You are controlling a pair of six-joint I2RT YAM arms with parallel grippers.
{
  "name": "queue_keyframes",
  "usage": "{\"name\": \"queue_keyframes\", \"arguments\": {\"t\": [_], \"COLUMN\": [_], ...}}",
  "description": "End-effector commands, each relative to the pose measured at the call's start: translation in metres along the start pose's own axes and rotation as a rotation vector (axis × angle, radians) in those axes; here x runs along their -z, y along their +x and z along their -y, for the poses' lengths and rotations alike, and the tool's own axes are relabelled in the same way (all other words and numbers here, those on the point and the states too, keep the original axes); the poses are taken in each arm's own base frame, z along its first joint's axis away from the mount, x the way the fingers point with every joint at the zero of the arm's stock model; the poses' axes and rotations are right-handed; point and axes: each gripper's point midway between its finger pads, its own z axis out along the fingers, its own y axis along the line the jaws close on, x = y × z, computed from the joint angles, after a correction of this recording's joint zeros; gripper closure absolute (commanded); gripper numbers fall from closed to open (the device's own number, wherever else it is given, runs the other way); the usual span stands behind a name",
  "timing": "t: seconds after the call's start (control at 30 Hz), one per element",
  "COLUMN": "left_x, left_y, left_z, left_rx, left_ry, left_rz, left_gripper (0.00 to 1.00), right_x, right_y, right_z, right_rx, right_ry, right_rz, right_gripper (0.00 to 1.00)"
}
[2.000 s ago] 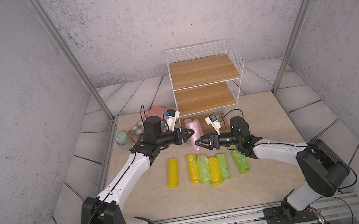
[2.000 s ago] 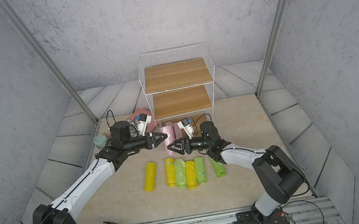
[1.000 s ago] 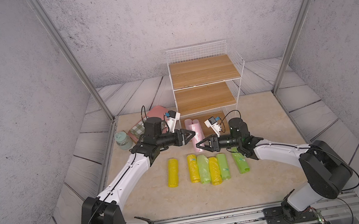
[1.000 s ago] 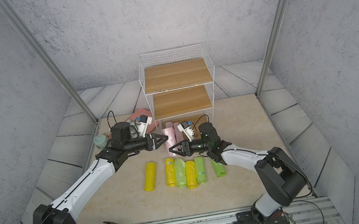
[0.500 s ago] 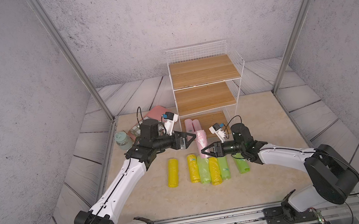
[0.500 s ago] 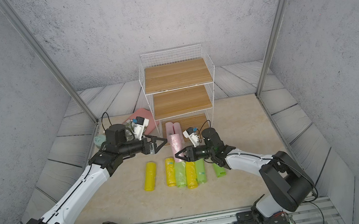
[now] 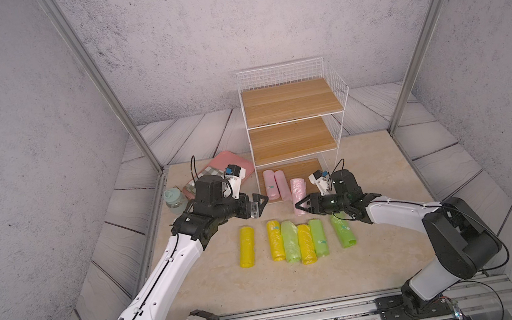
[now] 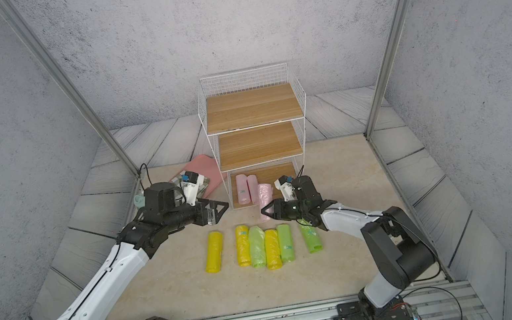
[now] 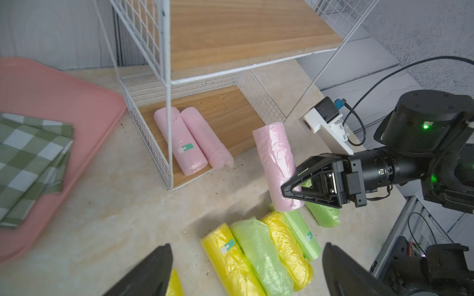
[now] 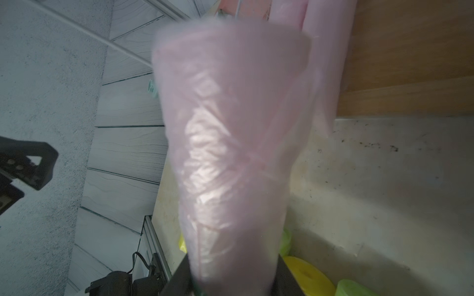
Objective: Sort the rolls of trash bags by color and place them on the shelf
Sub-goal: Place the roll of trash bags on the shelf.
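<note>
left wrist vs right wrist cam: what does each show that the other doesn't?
Left wrist only: most of the pink tray and checked cloth, middle board of the shelf, teal labels. Right wrist only: left arm's base. Both: pink roll in the shut right gripper, two pink rolls on the bottom board, some yellow rolls and green rolls on the table.

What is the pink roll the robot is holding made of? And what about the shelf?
The pink roll looks like thin, soft plastic film: slightly see-through and glossy, with shiny crinkles up close. On the shelf, the boards look like light-brown wood or a wood-look laminate, matte, with grain lines. Its wire frame looks like thin metal coated white, in a grid.
</note>
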Motion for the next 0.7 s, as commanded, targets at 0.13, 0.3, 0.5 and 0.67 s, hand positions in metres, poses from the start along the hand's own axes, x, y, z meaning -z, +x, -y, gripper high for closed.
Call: {"name": "queue_keyframes", "arguments": {"t": [0.13, 0.3, 0.5, 0.67], "left_x": [0.002, -0.001, -0.005, -0.008], "left_y": [0.025, 0.04, 0.059, 0.074], "left_z": [-0.024, -0.032, -0.05, -0.063], "left_rx": [-0.006, -0.003, 0.023, 0.048], "left_ry": [-0.117, -0.146, -0.23, -0.291], "left_rz": [-0.088, -0.147, -0.242, -0.302], "left_gripper": [0.03, 0.03, 0.03, 0.03], "right_x": [-0.011, -0.018, -0.029, -0.04], "right_y": [-0.022, -0.031, -0.044, -0.052], "right_z": [0.026, 0.044, 0.059, 0.069], "right_rx": [0.019, 0.018, 0.001, -0.01], "right_ry": [0.119, 0.186, 0.214, 0.231], "right_rz": [-0.022, -0.047, -0.051, -0.065], "right_gripper": [1.0, 1.0, 0.99, 0.98]}}
